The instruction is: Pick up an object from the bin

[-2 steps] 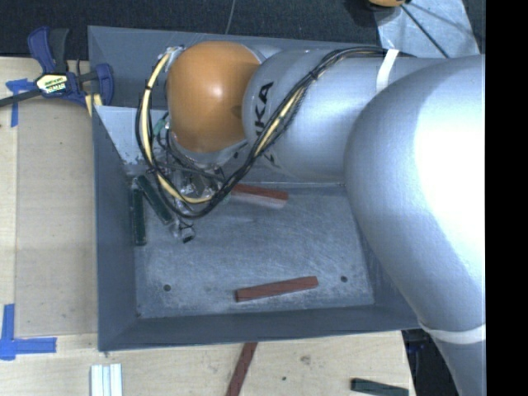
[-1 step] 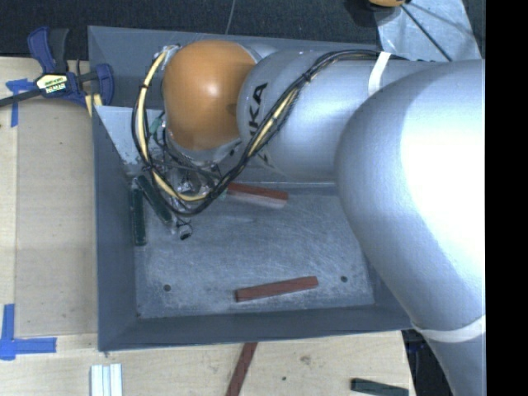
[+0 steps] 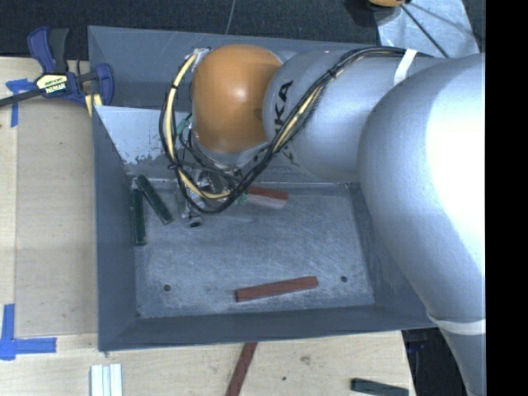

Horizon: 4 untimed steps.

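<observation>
Lowest in the frame, inside the bin (image 3: 247, 330), a long reddish-brown stick (image 3: 276, 289) is seen lying flat on the grey floor. It is tilted slightly up to the right and lies well apart from everything else.

Higher up, at the left of the floor, two dark sticks are found close together. A straight green stick (image 3: 138, 218) is set lengthwise up the frame beside the left wall. A slanted green stick (image 3: 155, 199) runs from upper left to lower right, its upper end near the top of the first.

The claw (image 3: 194, 218) is lowered close to the floor just to the right of the slanted green stick, whose lower end is the nearest thing to it. Whether the two touch cannot be told. How far the claw is open, and what it has hold of, if anything, cannot be told, since it is shaded by the wrist and tangled cables (image 3: 206, 190).

To the right of the claw, at the back of the floor, a red piece (image 3: 268, 195) with a pale strip is partly covered by the arm (image 3: 346, 130). Above the claw, the orange cover (image 3: 233, 97) of the wrist is seen in the upper middle of the frame, with yellow and black cables looped around it.
</observation>
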Tool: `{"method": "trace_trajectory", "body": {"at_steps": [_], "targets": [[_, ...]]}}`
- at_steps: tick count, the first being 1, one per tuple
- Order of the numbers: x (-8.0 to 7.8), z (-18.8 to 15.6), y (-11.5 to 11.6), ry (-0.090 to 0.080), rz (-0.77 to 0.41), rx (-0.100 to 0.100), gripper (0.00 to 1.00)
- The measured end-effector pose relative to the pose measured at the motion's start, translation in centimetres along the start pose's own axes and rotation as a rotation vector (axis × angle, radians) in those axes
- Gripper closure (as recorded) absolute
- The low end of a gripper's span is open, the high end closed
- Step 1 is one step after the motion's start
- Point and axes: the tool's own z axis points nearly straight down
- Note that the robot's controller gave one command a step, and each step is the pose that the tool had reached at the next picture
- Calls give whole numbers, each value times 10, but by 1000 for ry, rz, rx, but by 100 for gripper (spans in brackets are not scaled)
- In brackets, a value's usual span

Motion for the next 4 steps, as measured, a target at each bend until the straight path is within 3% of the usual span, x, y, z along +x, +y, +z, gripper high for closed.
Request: {"method": "trace_trajectory", "body": {"at_steps": [1, 2, 4], "targets": [[0, 0, 0, 0, 1, 0, 0], [0, 0, 0, 0, 1, 0, 0], [-10, 29, 31, -4, -194, 0, 0]]}}
